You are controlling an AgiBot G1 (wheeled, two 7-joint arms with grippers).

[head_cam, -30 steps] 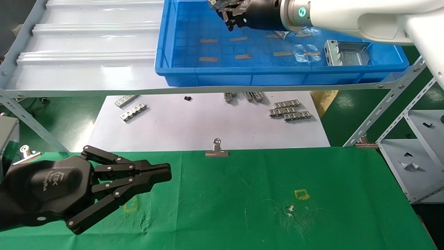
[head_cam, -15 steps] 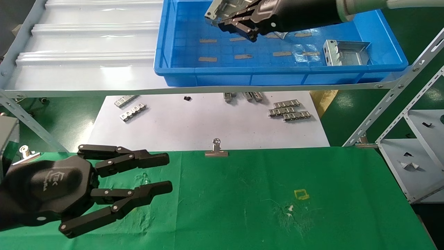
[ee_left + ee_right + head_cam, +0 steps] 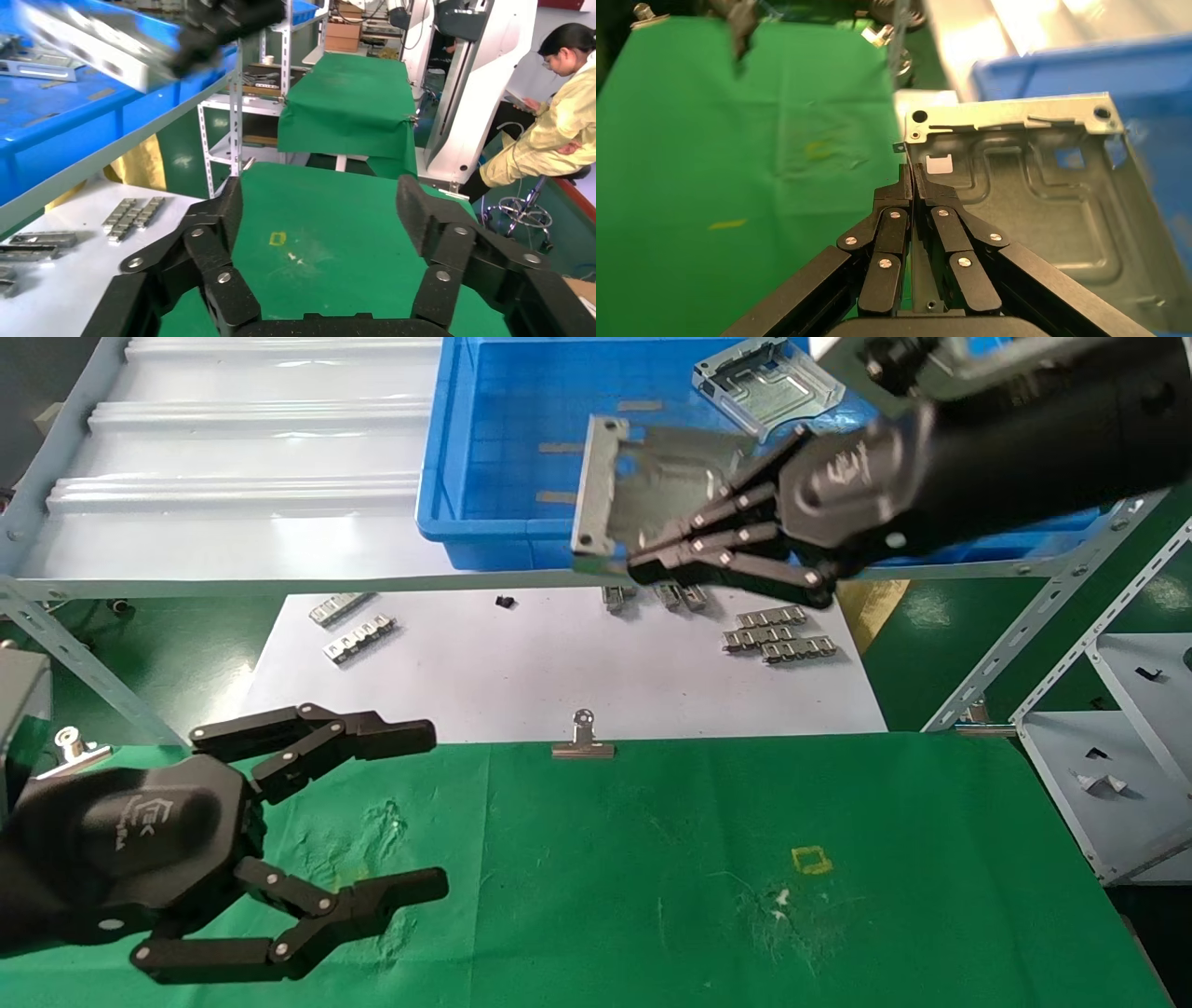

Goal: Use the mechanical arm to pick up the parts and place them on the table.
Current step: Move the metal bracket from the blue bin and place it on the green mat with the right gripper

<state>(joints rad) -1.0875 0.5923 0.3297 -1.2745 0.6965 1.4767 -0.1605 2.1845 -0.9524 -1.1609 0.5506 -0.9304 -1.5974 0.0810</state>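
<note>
A: What is changing? 
B: Right gripper [image 3: 643,565] is now swinging out of the bin [image 3: 484,537], toward the table [image 3: 652,877], fingers pinched tight on 1 bracket [image 3: 619,491] held in the air over the bin's front wall. Transfer is probably about half done. Left gripper [image 3: 424,812] is spreading wide over the table, holding nothing.

A: Counting? 
B: Seeing 2 brackets: 1 gripped, 1 more [image 3: 768,384] lying in the bin. 0 on the table.

White logo (illegible) on left pincer [image 3: 424,812]
</note>
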